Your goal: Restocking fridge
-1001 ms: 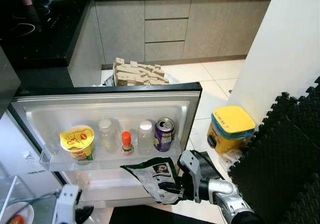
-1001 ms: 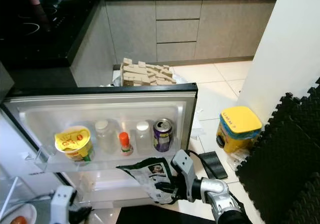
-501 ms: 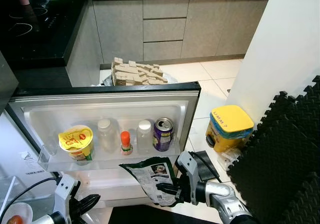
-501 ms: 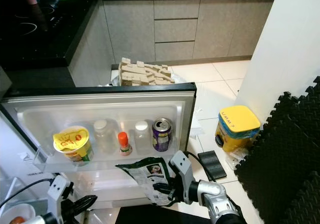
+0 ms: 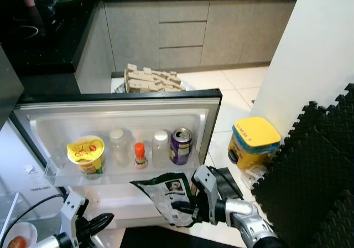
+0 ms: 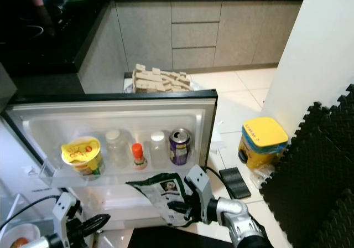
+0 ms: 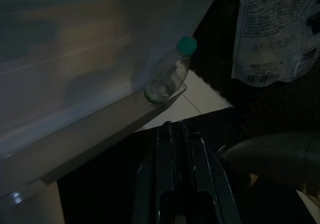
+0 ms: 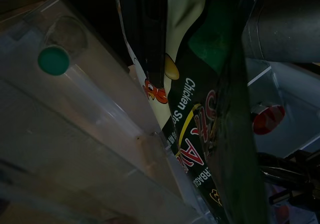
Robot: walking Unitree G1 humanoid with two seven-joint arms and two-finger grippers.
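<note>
Right claw is clamped on the chicken stock packet's lower edge; packet is probably light, crinkly, crushable; left claw is closed, empty.

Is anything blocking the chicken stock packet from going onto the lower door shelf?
Nothing visible blocks it. The right tool holds the green-and-white chicken stock packet just below the upper door shelf; a green-capped clear bottle already stands on the lower door shelf.
</note>
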